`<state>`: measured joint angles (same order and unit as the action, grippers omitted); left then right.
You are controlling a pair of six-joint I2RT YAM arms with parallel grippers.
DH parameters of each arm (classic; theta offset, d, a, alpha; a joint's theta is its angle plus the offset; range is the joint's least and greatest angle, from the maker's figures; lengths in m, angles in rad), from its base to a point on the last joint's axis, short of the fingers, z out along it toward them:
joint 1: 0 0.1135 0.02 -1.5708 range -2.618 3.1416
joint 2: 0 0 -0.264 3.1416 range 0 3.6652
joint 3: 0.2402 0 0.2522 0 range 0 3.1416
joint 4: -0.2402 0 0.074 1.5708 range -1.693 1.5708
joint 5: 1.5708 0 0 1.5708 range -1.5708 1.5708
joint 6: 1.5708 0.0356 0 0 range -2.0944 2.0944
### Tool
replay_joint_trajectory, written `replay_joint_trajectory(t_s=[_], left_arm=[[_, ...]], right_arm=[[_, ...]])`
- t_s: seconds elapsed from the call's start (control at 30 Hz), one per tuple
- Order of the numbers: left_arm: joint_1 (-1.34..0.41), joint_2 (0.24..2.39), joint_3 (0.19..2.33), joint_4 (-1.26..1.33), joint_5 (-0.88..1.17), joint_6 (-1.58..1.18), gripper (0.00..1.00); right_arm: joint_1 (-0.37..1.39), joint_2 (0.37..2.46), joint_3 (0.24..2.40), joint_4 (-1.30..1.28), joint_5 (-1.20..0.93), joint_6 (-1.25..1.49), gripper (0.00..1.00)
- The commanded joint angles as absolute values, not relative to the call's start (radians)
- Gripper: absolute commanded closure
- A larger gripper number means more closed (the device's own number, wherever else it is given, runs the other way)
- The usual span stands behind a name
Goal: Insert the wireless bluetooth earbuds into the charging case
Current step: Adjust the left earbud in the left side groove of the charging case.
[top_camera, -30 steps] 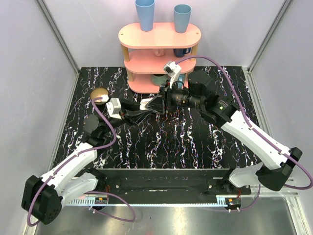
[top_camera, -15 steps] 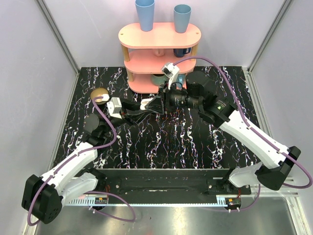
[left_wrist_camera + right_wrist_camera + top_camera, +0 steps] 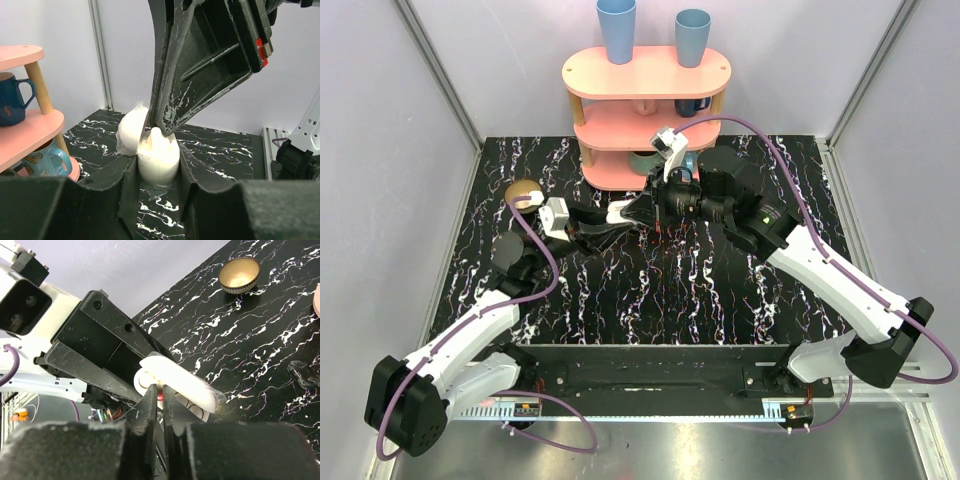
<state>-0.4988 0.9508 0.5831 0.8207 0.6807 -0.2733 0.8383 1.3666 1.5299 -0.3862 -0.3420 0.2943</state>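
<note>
The white charging case [image 3: 157, 161] stands with its lid [image 3: 132, 130] swung open, and my left gripper [image 3: 157, 175] is shut on its body, above the marble tabletop. From above, my right gripper [image 3: 164, 127] comes down onto the open case, its fingers nearly together around a small white earbud [image 3: 158, 136] that sticks up from the case. In the right wrist view the case [image 3: 182, 382] lies just past my right gripper [image 3: 161, 391], with a small red spot showing in the narrow gap. Seen from the top, both grippers meet at the case [image 3: 617, 213] in front of the shelf.
A pink three-tier shelf [image 3: 645, 110] stands at the back with two blue cups [image 3: 617, 28] on top and mugs [image 3: 12, 100] on its lower tiers. A gold bowl [image 3: 523, 191] sits at the left. A clear plastic piece [image 3: 302, 372] lies on the tabletop.
My right gripper has closed its fingers down to a narrow gap over the case and shifted slightly left. The left gripper has kept its hold on the case.
</note>
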Motion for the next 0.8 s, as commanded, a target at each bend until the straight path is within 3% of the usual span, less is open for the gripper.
replay_joint_trajectory(t_s=[0.0,0.3,0.53,0.63,0.7,0.77], left_arm=[[-0.511,0.940,0.627,0.891,0.692,-0.284,1.00],[-0.511,0.927,0.606,0.908,0.652,-0.279,1.00],[-0.511,0.916,0.597,0.922,0.637,-0.278,1.00],[-0.511,0.919,0.594,0.922,0.638,-0.278,1.00],[-0.511,0.919,0.591,0.911,0.634,-0.272,1.00],[-0.511,0.917,0.583,0.897,0.630,-0.261,1.00]], right_arm=[[0.857,1.373,1.514,-0.333,-0.322,0.305,0.93],[0.859,1.345,1.450,-0.284,-0.347,0.359,0.98],[0.882,1.350,1.451,-0.331,-0.347,0.308,0.97],[0.882,1.342,1.457,-0.328,-0.342,0.305,0.92],[0.881,1.330,1.468,-0.318,-0.315,0.307,0.78],[0.882,1.302,1.470,-0.293,-0.298,0.307,0.73]])
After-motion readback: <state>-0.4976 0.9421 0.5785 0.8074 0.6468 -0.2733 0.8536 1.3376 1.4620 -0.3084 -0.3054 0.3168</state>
